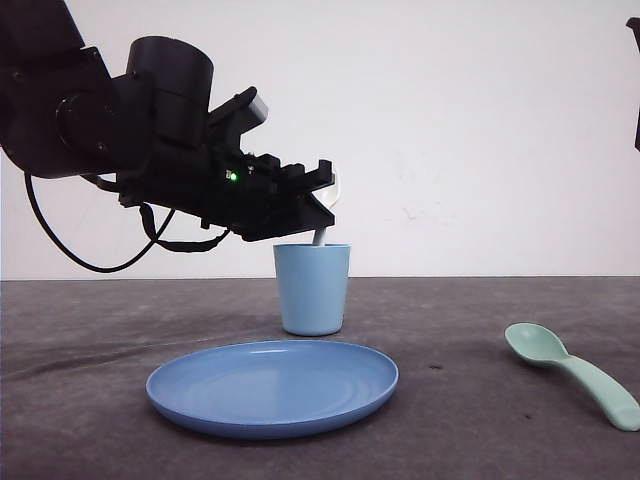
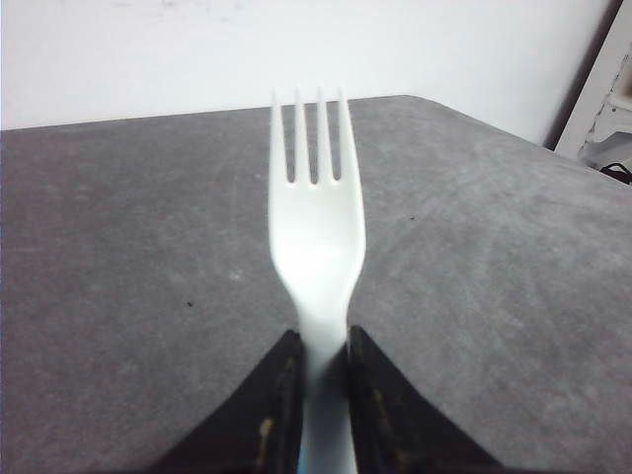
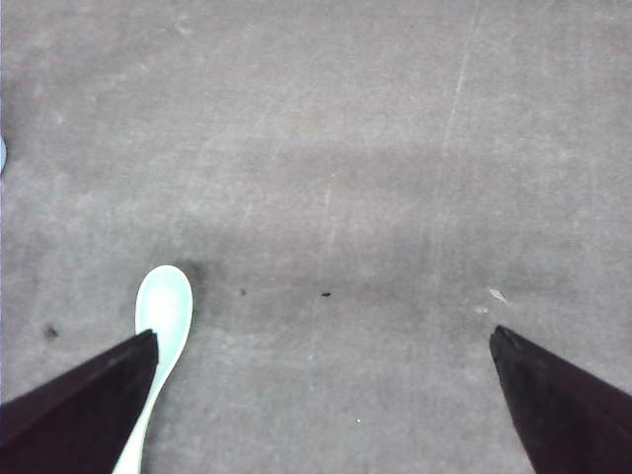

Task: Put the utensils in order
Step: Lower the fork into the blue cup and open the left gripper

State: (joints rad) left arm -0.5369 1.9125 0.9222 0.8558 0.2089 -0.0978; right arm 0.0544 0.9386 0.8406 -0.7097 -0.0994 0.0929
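The small white plastic four-tined fork (image 2: 316, 237) is clamped by its handle between the closed fingers of the left gripper (image 2: 318, 370), tines pointing away from the wrist. In the front view the left gripper (image 1: 318, 205) is held just above the light blue plastic cup (image 1: 312, 288), with the fork handle (image 1: 320, 238) angled down at the cup's rim. The round blue plate (image 1: 272, 387) is seen on the grey tabletop (image 1: 480, 420), near side of the cup. The mint-green thick-handled plastic spoon (image 1: 572, 371) is lying flat on the table at the right, well apart from the plate. The right gripper (image 3: 326, 395) is spread wide open above the table, nothing gripped, the spoon bowl (image 3: 164, 306) just beside one finger (image 3: 84, 410).
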